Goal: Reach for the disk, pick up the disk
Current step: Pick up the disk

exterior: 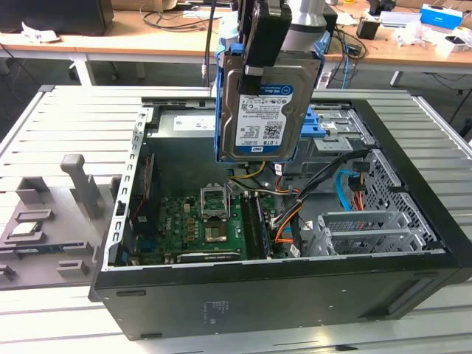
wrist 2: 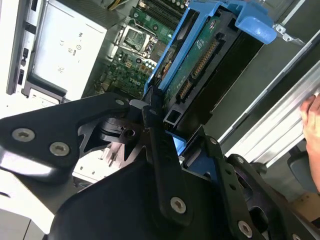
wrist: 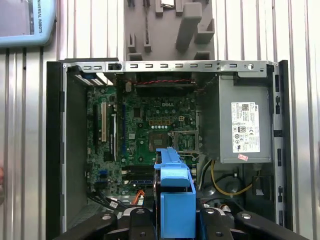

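One silver-grey, blue-railed hard disk (exterior: 263, 103) hangs clamped upright in your black gripper (exterior: 267, 33), clear above the open black computer case (exterior: 280, 295).

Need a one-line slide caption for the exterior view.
The hand holds the disk upright by its top, label facing the camera, lifted above the open computer case.

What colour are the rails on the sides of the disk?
Blue. The disk is silver-grey with a white-and-blue label, held by the gripper; the exterior view shows it best.
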Available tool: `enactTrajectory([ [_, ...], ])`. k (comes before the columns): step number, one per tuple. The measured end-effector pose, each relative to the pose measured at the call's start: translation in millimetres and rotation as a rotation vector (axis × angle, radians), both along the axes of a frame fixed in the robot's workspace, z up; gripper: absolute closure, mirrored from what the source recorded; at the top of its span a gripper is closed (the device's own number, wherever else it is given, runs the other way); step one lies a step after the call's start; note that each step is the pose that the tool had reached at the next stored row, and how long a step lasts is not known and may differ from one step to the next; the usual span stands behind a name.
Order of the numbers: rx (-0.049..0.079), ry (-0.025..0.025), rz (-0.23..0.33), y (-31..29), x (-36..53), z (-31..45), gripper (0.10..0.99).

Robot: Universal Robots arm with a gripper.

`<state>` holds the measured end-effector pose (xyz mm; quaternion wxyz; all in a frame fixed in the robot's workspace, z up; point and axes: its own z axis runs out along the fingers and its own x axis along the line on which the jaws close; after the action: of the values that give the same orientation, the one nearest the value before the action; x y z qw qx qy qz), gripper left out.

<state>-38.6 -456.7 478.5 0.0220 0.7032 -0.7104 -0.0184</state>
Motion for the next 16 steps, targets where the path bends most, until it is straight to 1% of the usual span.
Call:
enactTrajectory([
  [2,0.0,0.0,0.0,-3.4,0.0,0.0,0.722],
  [4,0.0,-0.0001,0.0,-11.4,0.0,-0.1,0.722],
  [11,0.0,0.0,0.0,-24.9,0.0,-0.1,0.722],
  [14,0.0,0.0,0.0,-33.8,0.0,-0.2,0.722],
  [16,0.0,0.0,0.0,-37.8,0.0,-0.2,0.722],
])
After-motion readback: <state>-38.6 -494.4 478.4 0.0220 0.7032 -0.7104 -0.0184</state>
